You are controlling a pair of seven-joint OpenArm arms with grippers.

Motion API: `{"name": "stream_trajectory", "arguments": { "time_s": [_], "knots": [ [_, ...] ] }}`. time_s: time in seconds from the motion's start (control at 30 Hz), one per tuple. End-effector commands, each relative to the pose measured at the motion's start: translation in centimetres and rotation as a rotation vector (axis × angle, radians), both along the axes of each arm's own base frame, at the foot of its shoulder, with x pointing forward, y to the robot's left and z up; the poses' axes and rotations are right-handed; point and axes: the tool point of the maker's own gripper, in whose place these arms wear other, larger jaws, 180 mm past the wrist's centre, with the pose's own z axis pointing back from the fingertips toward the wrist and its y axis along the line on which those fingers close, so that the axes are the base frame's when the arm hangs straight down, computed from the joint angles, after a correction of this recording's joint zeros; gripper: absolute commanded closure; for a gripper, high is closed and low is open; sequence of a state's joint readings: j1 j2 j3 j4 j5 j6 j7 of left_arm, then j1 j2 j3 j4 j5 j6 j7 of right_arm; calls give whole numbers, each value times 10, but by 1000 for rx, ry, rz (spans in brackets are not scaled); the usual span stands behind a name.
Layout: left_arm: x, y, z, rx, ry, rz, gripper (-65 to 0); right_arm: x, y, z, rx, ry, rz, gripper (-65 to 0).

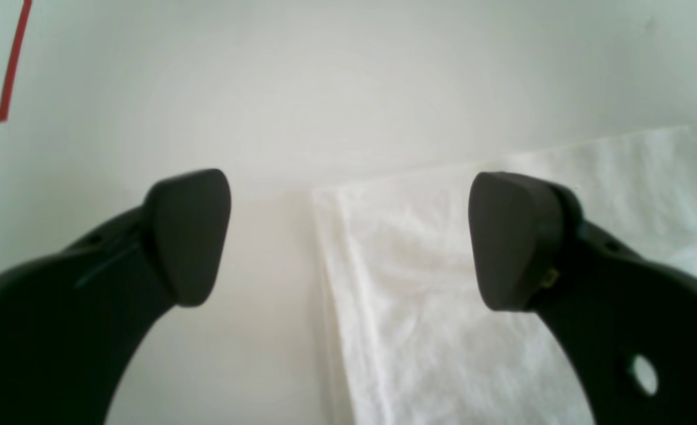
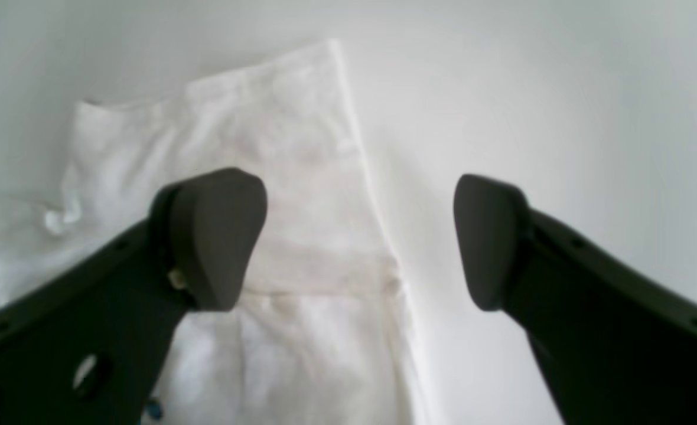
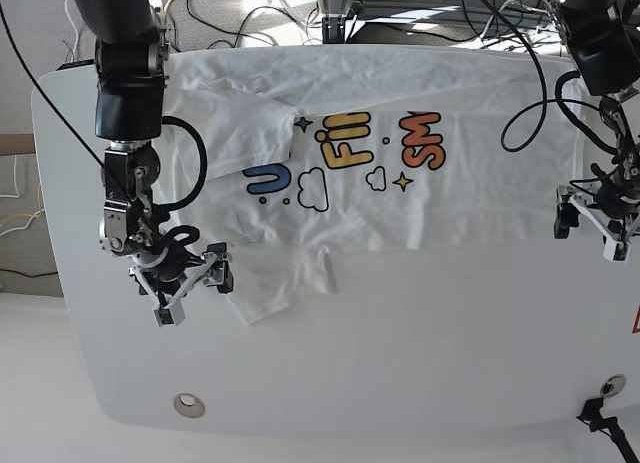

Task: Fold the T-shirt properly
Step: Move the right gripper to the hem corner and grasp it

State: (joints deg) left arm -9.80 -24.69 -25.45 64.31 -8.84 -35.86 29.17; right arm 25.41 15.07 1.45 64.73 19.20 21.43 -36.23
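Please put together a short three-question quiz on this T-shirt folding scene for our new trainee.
1. True or false: both sets of jaws are shut on cloth.
2. Which sleeve of the T-shirt lies folded over the print in the base view: A) that view's left, B) that view's right?
3. Fill in: the left gripper hangs at the shirt's ____ in the base view.

Key: 1. False; the left gripper and the right gripper are both open and empty. 2. A. 3. right edge.
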Motion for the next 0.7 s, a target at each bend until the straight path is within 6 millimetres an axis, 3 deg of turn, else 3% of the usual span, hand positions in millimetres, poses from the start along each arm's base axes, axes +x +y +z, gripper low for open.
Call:
{"name": "stream_trajectory", "arguments": {
  "time_s": [0.0,0.27,0.43,0.67],
  "knots": [
    [14,9,26,14,-73,4,-602,23,2,16,20,-57,4,-512],
    [12,8,23,13,-67,3,-602,63,3,-2,100,-34,-69,-512],
    [-2,10,10,16,-30,5,-602,57,-3,-27,127,7,-117,-512],
    [-12,14,5,30,-8,4,-602,37,34,-55,167,66,-81,-512]
  ]
}}
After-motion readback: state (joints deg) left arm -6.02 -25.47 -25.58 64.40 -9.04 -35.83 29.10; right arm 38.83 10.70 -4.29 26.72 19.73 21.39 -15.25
